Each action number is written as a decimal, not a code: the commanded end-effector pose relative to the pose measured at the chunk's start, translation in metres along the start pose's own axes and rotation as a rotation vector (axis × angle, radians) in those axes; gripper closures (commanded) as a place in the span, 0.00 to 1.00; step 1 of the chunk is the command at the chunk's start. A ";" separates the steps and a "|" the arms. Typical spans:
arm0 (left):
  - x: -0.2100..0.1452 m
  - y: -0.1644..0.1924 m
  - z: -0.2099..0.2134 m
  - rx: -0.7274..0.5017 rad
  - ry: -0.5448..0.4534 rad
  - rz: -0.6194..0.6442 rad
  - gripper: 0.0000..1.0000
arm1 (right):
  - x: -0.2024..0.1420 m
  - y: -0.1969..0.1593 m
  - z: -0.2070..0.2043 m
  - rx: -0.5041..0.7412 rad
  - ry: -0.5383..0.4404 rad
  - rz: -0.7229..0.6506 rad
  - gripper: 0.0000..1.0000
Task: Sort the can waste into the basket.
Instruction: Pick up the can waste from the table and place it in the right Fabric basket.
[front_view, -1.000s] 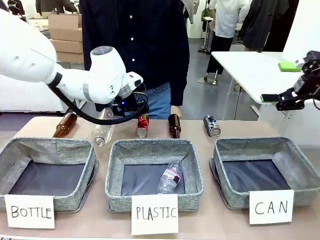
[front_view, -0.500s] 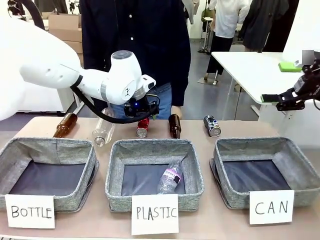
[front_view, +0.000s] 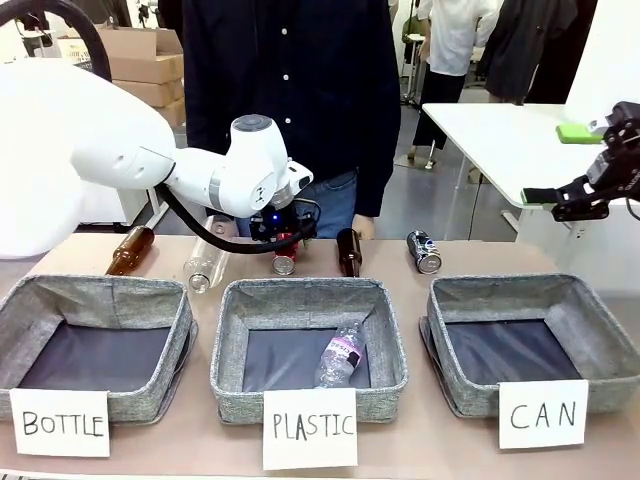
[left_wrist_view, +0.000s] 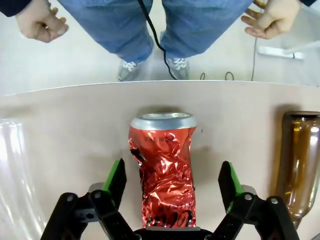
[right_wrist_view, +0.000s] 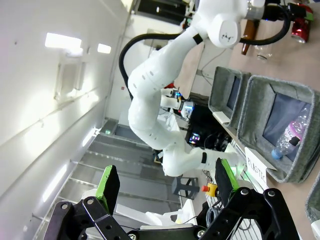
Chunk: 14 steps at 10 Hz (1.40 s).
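Red can (left_wrist_view: 165, 172) framed between my left jaws, not yet gripped.

Dented and lying on its side on the surface (left_wrist_view: 75, 120), the can pointed its silver end straight away from the wrist, so the closing left jaws straddled its narrow width, each green pad (left_wrist_view: 116, 175) a gap clear of the metal. A brown bottle (left_wrist_view: 300, 160) lay just beside it. The dark can (front_view: 424, 251) lay nearer the CAN basket (front_view: 600, 340), off to my right, where the right jaws hung released and empty, well above the surface.
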<state>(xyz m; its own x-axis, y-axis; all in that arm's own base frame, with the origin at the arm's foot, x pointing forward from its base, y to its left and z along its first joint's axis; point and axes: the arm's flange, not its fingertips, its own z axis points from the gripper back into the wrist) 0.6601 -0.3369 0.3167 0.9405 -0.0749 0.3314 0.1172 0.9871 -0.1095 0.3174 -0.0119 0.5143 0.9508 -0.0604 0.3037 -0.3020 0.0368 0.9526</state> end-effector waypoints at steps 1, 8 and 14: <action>0.005 0.001 0.001 0.043 -0.013 0.004 0.60 | 0.004 0.001 -0.001 0.020 -0.007 0.029 0.00; -0.001 0.008 0.006 0.053 -0.028 0.004 1.00 | 0.004 0.001 -0.001 0.020 -0.007 0.029 0.00; -0.087 0.054 0.236 -0.408 0.178 -0.082 1.00 | 0.004 0.001 -0.001 0.020 -0.007 0.029 0.00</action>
<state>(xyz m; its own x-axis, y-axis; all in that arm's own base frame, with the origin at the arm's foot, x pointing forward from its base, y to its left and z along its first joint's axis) 0.5662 -0.3108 0.4696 0.9380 -0.1330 0.3202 0.2409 0.9141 -0.3263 0.3175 -0.0122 0.5147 0.9505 -0.0609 0.3045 -0.3027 0.0373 0.9523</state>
